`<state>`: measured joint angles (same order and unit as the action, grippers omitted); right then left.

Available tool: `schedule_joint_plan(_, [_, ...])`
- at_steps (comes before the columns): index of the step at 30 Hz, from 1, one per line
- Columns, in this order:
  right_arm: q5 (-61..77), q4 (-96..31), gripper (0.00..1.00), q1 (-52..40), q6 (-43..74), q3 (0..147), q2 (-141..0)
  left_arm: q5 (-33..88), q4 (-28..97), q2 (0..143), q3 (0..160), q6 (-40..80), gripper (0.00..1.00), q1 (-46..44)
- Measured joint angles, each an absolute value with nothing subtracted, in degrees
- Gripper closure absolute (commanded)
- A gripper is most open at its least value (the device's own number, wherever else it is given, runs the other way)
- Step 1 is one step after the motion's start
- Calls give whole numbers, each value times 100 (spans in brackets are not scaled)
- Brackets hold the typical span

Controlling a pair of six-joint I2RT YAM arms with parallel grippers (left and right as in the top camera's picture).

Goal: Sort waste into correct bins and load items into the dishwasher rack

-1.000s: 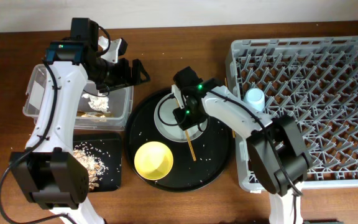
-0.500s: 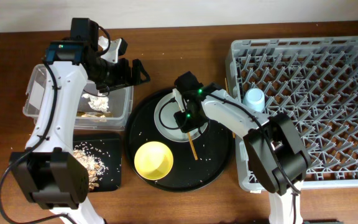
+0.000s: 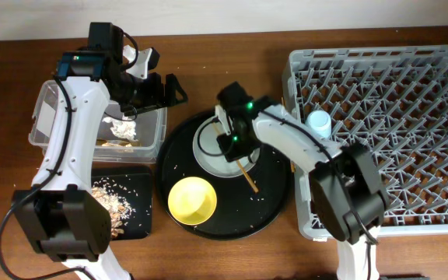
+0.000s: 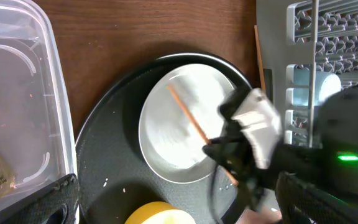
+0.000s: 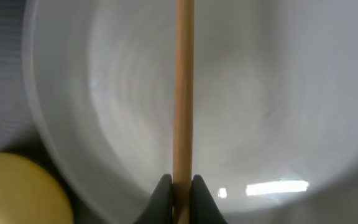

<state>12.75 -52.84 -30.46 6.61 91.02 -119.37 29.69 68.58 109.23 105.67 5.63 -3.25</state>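
Right wrist: the right hand [image 5: 180, 185] pinches a slim tan chopstick [image 5: 184, 87]. Overhead, it slants far-left to near-right across the plate [image 3: 206, 145].

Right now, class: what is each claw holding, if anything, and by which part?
The right claw pinches a wooden chopstick partway along its shaft, over the pale plate. The left claw is open and holds nothing.

The overhead camera looks straight down on my whole table [image 3: 208, 260], far enough off to take in the dishwasher rack [image 3: 395, 140]; my left wrist camera looks down from mid-height over the pale round plate [image 4: 160, 137], rack at its right edge; my right wrist camera sits very close above that plate, along the chopstick [image 5: 184, 93]; all three views share both.
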Motion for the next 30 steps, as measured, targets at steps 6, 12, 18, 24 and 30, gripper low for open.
schedule_joint_plan(6, [1219, -6608, 96, -2333, 375, 10320, -11557, 2969, 6858, 10923, 10567, 565, 0, -325])
schedule_joint_plan(12, [637, -7395, 96, -1330, -30, 11048, -11295, 2969, 6858, 10923, 10567, 565, 0, -325])
schedule_joint_plan(18, [362, -7570, 96, -451, -215, 11056, -11292, 2969, 6858, 10923, 10567, 565, 0, -325])
schedule_joint_plan(24, [246, -7585, 96, 187, -353, 11056, -11292, 2969, 6858, 10923, 10567, 565, 0, -325])
schedule_joint_plan(30, [-89, -7561, 95, 438, -370, 11052, -11347, 2969, 6858, 10923, 10567, 565, 0, -325])
